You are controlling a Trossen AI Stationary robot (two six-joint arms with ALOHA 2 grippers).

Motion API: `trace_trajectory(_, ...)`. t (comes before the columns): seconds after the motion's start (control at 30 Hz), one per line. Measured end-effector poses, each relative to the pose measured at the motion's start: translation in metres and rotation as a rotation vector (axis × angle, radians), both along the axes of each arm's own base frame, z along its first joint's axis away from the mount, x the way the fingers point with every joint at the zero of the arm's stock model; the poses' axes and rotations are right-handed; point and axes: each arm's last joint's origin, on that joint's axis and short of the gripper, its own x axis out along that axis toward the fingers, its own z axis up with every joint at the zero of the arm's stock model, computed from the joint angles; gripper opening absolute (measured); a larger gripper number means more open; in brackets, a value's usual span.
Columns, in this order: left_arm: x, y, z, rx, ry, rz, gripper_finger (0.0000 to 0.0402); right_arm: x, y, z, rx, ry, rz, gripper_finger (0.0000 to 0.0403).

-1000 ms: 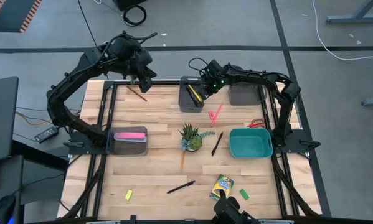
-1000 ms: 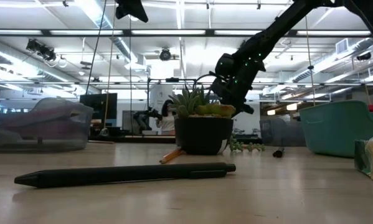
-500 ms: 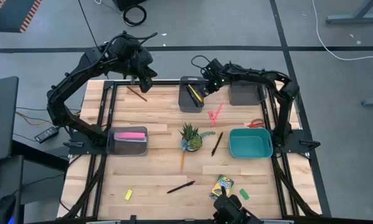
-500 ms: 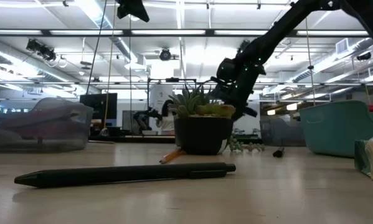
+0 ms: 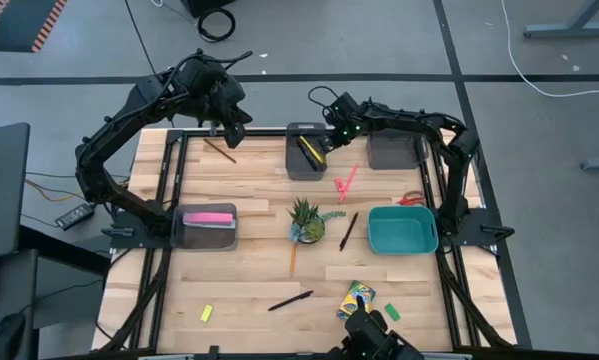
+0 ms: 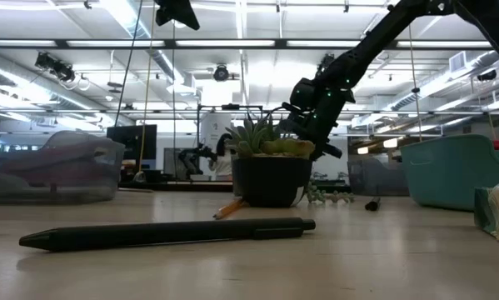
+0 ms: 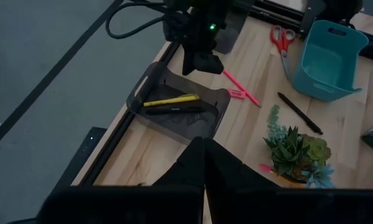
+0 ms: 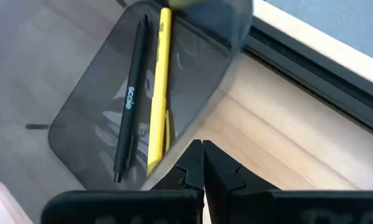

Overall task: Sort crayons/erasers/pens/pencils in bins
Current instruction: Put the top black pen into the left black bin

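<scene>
Since a second ago your right gripper (image 5: 326,140) has drifted slightly toward the far edge of the worktop (image 5: 249,280). Its fingers are pressed together with nothing between them. Your left gripper (image 5: 234,133) hovers near the far left corner, likewise pinched closed and empty.

Done so far, by my reading: a yellow pen (image 8: 157,87) and a black pen (image 8: 130,99) lie side by side in the translucent, smoky-walled dark grey bin. A long pink bar (image 5: 208,217) rests in the clear grey bin (image 5: 209,227) at the left edge.

Left to do, which is most of it:
- two thin black pens, one (image 5: 290,299) toward the near edge and one (image 5: 349,231) beside the teal bin (image 5: 402,230);
- a slim pink pencil (image 5: 346,184) mid-table, and an orange one (image 5: 292,258) by the spiky potted plant (image 5: 306,220);
- the glossy printed crayon box (image 5: 356,298) at the near edge;
- stubby block erasers, yellow (image 5: 207,313), green and pink (image 5: 392,312).

The teal bin, opaque and round-cornered, looks empty, as does the grey bin (image 5: 393,152) at the far right.
</scene>
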Motion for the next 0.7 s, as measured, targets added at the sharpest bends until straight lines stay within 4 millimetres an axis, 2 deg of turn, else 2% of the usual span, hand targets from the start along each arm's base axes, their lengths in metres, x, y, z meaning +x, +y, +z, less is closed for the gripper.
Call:
trace_trajectory(0.17, 0.0, 0.0, 0.0, 0.0, 0.0, 0.0, 0.002, -0.006, 0.009, 0.017, 0.057, -0.034, 0.04, 0.0008)
trace_trajectory(0.3, 0.001, 0.0, 0.001, 0.005, -0.01, 0.0, 0.0018, -0.015, 0.034, 0.04, 0.149, -0.048, 0.165, 0.0008)
trace_trajectory(0.43, 0.002, 0.001, 0.002, 0.011, -0.026, 0.004, 0.0006, -0.02, 0.07, 0.069, 0.133, -0.069, 0.435, 0.0008)
trace_trajectory(0.57, 0.003, -0.001, 0.003, -0.012, -0.044, 0.021, 0.001, -0.023, 0.112, 0.096, -0.011, -0.094, 0.775, 0.0008)
trace_trajectory(0.7, 0.007, -0.008, 0.002, -0.075, -0.068, 0.053, 0.0023, -0.022, 0.15, 0.104, -0.134, -0.084, 1.029, 0.0008)
